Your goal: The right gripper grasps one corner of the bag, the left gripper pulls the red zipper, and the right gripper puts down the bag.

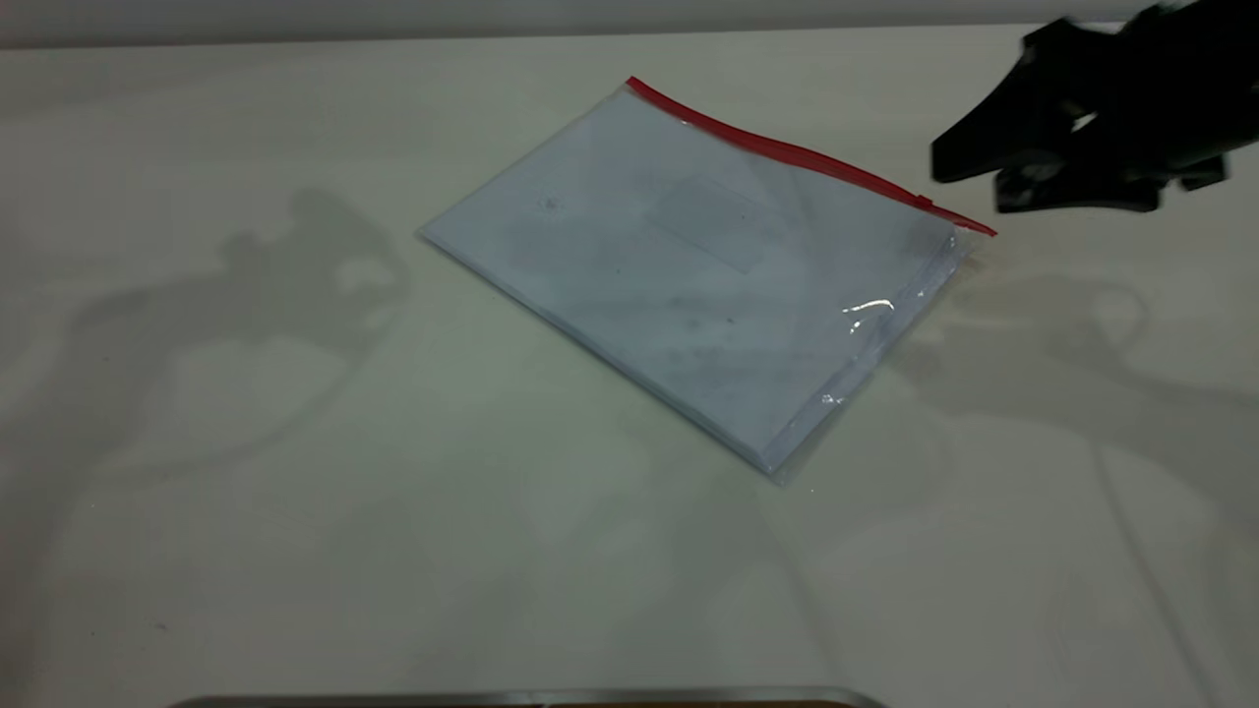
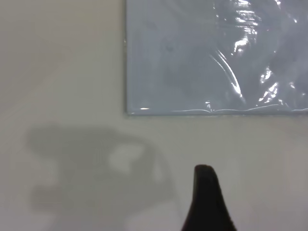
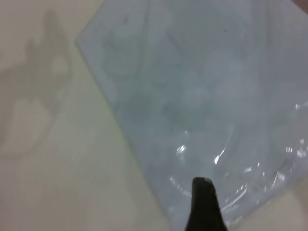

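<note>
While the bag (image 1: pixel 703 270) lies flat mid-table, red zipper (image 1: pixel 802 154) along its far edge, we see the right gripper (image 1: pixel 969 175) hovering with parted jaws just beyond the right zipper-end corner (image 1: pixel 969 234).

Bag (image 3: pixel 202 91) fills most of the right wrist view, lying flat on the pale worktop (image 3: pixel 57 183). Clear plastic, whitish-blue paper inside, faint smudges on it. One plain corner of the bag sits beside a grey arm-shaped shadow (image 3: pixel 36 91) on the worktop. Long straight bag edge runs diagonally away from that corner. Plastic near the other end is wrinkled with bright glare spots. One black tapered finger (image 3: pixel 204 204) of the right claw pokes into view, its tip over the bag close to that edge. Second finger not visible, so opening unclear. Only a bit of red strip visible here, at the view's top right corner.
</note>
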Available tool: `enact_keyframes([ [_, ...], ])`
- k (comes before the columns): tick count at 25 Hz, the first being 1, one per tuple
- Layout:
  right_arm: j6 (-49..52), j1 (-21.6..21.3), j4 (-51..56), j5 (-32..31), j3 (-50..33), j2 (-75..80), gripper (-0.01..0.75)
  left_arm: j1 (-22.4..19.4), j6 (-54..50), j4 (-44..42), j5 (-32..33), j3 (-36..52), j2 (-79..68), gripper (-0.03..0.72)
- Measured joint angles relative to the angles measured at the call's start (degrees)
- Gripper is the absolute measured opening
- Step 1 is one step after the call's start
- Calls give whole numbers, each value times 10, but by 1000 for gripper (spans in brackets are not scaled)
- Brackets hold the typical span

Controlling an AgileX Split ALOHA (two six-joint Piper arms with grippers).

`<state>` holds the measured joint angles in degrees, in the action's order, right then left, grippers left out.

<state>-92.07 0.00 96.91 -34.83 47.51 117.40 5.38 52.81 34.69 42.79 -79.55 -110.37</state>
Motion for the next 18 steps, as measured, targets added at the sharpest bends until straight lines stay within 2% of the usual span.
enact_keyframes([
  [9,1,-13,-6,-5,108,132,576,3,-9,-2,21,-2,-1,580],
  [18,0,-75,-20,-13,141,194,576,3,-18,3,25,-2,-1,580],
])
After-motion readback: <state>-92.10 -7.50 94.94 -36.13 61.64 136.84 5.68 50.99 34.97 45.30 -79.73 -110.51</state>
